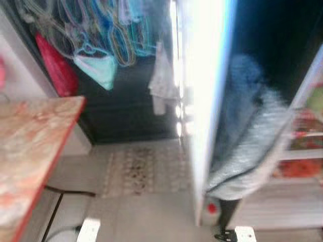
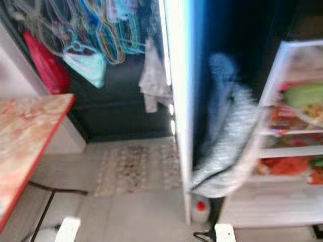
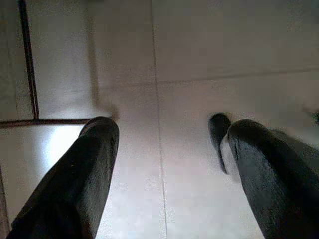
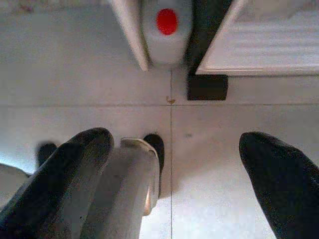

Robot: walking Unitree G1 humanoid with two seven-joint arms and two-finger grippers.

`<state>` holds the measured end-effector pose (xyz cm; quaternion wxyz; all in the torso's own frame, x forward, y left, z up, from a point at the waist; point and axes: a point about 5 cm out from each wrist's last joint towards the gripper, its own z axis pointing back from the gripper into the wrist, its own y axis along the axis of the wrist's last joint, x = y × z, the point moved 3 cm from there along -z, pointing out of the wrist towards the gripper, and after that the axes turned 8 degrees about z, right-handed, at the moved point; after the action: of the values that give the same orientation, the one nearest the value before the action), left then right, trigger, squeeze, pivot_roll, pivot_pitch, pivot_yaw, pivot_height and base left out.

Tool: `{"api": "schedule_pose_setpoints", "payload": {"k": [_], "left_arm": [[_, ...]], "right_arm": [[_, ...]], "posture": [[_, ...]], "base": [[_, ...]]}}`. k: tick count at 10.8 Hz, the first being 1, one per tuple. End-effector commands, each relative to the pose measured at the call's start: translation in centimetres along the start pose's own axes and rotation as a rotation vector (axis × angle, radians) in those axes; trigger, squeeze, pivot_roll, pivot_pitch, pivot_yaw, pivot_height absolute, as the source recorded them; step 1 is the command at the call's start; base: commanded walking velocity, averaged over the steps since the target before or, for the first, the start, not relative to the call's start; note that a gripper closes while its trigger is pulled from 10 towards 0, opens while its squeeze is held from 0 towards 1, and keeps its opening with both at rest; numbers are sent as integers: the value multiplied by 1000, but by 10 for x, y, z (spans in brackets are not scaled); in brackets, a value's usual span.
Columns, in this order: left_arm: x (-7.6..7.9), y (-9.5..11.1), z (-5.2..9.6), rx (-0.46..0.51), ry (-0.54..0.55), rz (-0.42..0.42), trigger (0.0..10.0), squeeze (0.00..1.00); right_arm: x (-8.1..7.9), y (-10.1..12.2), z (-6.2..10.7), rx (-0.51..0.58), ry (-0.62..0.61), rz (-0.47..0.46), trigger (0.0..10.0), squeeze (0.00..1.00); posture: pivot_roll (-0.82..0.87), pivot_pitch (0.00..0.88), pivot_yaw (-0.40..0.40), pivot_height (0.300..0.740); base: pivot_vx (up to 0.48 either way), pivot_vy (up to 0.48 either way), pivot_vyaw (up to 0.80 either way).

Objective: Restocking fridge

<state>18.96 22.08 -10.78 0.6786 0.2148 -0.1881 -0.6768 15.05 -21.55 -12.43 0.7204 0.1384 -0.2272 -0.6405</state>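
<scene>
Fridge (image 2: 298,151) open ahead on the right, its door (image 1: 204,101) edge-on toward the camera. Shelves hold red and green food, too blurred to identify. Both arms hang down over the floor (image 3: 199,50): left hand (image 3: 167,164) spread, empty; right hand (image 4: 174,169) spread, empty, above a red-capped jug (image 4: 167,30) standing at the door's foot. Table (image 1: 30,146) sits to the left. Judgement: right hand is the nearer one; shelves lie up and forward-right of it. Views are blurred.
</scene>
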Motion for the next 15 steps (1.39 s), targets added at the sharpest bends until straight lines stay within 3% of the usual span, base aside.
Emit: {"api": "schedule_pose_setpoints", "payload": {"k": [1,3,6,8,14,15], "left_arm": [[-10,-12,3,-40,25,-4,10000,0],[-8,-13,3,-46,28,-12,10000,0],[0,-13,1,-34,33,59,10000,0],[1,-13,1,-35,32,80,10000,0],[1,-11,1,-41,26,77,10000,0],[-1,-11,1,-40,30,78,10000,0]], "right_arm": [[-11,-3,0,-9,27,1,10000,0],[-8,-5,0,-20,15,22,10000,0],[9,-12,2,-51,-96,-115,10000,0],[11,-13,2,-52,-117,-161,10000,0],[10,-8,2,-31,-111,-181,10000,0],[8,-10,2,-43,-119,-224,10000,0]], "posture": [[-233,0,118,740],[-224,0,81,740],[-167,0,20,740],[-165,0,30,740],[-172,0,51,740],[-168,0,55,740]], "base": [[0,315,0],[0,0,0],[0,0,0],[0,0,0],[0,0,0],[0,0,-775]]}}
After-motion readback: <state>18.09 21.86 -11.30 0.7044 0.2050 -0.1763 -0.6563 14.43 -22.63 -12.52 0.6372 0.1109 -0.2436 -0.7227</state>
